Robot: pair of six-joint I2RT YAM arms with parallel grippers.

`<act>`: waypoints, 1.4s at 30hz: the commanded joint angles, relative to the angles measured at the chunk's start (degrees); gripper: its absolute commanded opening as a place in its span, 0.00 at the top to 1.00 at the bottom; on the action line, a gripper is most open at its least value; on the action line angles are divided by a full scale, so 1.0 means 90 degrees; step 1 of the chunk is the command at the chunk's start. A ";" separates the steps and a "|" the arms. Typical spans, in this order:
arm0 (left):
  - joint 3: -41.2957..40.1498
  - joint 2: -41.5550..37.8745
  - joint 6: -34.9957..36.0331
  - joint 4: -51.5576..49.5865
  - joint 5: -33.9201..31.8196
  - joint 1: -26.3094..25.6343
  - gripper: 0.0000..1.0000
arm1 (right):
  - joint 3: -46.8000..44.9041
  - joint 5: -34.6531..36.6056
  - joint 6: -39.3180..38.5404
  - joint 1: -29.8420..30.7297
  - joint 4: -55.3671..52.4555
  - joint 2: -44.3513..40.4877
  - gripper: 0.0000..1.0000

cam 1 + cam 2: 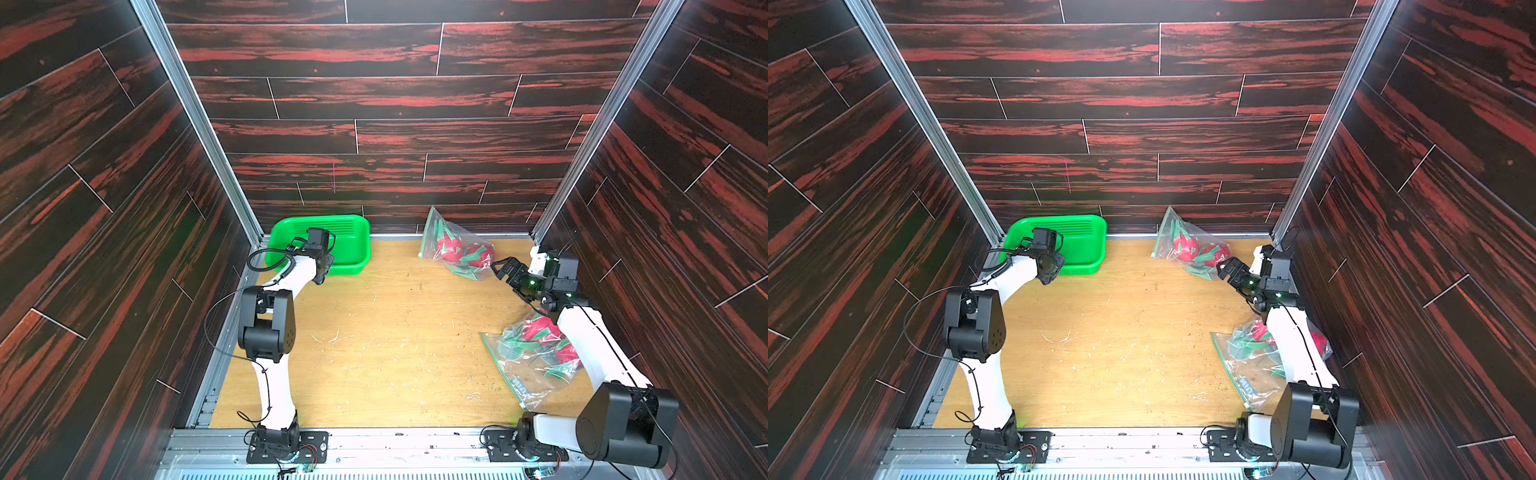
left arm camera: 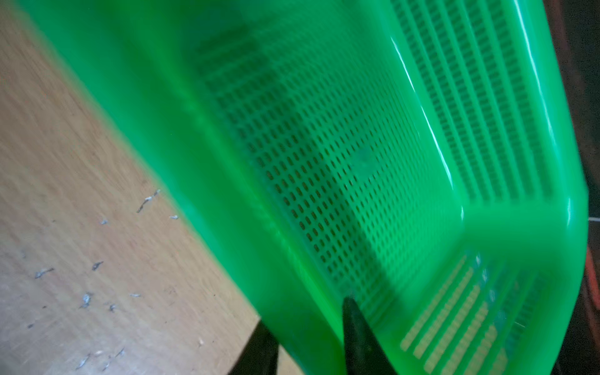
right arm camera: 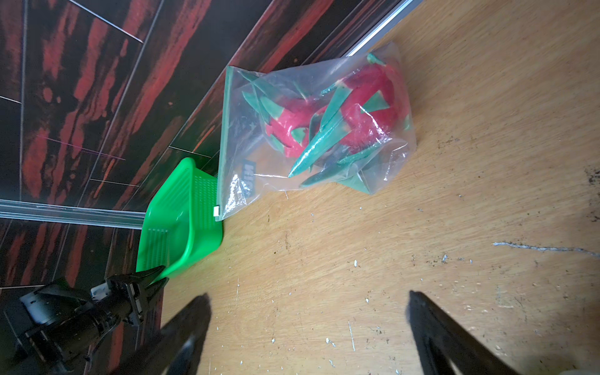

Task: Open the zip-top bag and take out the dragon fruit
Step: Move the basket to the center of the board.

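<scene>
Two clear zip-top bags lie on the wooden table. The far bag [image 1: 432, 232] [image 3: 237, 130] leans by the back wall, zip edge to the left, with red dragon fruit [image 1: 451, 251] [image 3: 367, 110] with green scales inside. The near bag [image 1: 523, 374] holds more dragon fruit [image 1: 540, 328] and lies partly under the right arm. My right gripper [image 1: 500, 268] [image 3: 308, 295] hangs open just right of the far bag, nothing between its fingers. My left gripper [image 1: 322, 276] [image 2: 305, 311] straddles the green basket's front wall, one finger inside and one outside, closed onto it.
The green perforated basket [image 1: 353, 232] [image 2: 324, 162] [image 3: 181, 227] stands at the back left against the wall, with nothing in it that I can see. Dark wood-pattern walls enclose the table on three sides. Bare scratched tabletop [image 1: 374, 332] spreads between the arms.
</scene>
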 commanded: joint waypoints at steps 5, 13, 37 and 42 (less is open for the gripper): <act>-0.0961 -0.0780 0.0574 -0.0112 0.0346 -0.0010 0.87 | 0.0260 -0.0116 -0.0076 0.0054 -0.0159 0.0010 0.03; -0.1847 -0.1451 0.1270 -0.0054 0.0972 -0.0112 0.98 | 0.0387 -0.0127 -0.0122 0.0117 -0.0288 0.0032 0.05; -0.2504 -0.2428 0.5061 -0.1700 0.1917 -0.0369 1.00 | 0.4971 0.1774 -0.0537 0.2149 -0.2258 0.3786 0.14; -0.2398 -0.2406 0.5473 -0.1961 0.1860 -0.0377 1.00 | 0.7100 0.2200 -0.0704 0.2460 -0.3215 0.5290 0.15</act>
